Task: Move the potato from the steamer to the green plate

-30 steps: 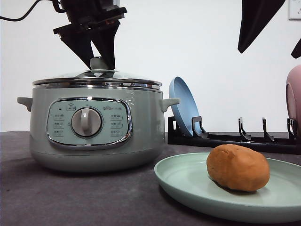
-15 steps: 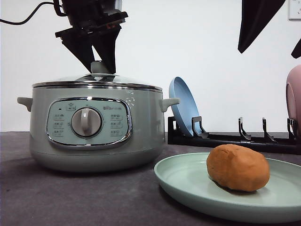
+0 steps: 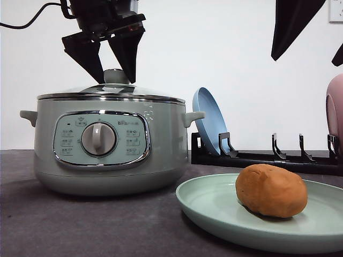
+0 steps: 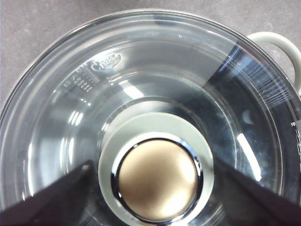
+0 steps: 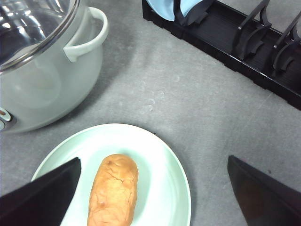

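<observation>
On the green plate (image 3: 214, 211) lies the potato (image 3: 271, 190), beside the steamer (image 3: 107, 142); around the lid knob (image 4: 157, 180) hangs the left gripper (image 3: 113, 75), fingers apart, not touching it; from its wrist you look through the glass lid; the right gripper (image 5: 153, 197) is spread wide over the potato.

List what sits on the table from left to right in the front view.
steamer → blue plate in the black rack → potato on the green plate → pink plate.
</observation>
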Robot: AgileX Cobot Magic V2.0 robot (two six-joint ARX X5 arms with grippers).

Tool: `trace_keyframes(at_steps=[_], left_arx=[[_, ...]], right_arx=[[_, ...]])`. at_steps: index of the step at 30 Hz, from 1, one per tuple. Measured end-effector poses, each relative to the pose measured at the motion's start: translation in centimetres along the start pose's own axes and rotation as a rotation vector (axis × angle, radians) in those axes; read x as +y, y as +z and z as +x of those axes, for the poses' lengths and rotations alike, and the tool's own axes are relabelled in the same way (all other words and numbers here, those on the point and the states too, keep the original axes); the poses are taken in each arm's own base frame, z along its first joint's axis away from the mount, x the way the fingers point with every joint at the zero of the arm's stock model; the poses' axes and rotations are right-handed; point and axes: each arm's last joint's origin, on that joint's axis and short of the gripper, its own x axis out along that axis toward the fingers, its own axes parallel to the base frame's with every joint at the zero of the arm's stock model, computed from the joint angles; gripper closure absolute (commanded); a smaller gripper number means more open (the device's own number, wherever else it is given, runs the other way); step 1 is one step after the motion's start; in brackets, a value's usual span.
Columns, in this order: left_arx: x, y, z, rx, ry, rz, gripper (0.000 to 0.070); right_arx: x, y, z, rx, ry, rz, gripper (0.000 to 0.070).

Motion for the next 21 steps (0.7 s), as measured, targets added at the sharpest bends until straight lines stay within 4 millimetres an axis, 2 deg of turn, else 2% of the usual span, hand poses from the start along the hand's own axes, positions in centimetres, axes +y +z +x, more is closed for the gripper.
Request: trace_keyframes(at_steps=[5, 15, 21], left_arx=[[0.0, 0.0, -1.6, -0.044, 0.005, -0.001, 0.0132], [-0.3, -1.1, -7.9, -0.181, 0.018, -0.017, 0.0139], [-0.7, -3.1, -11.7, -0.193, 0.015, -0.03, 0.0146]], right_arx=[[0.0, 0.0, 0.0, 0.0, 0.0, -0.011, 0.007], [0.1, -0.2, 0.0, 0.033, 0.038, -0.024, 0.007], [0.3, -0.5, 0.0, 0.081, 0.129, -0.044, 0.007]])
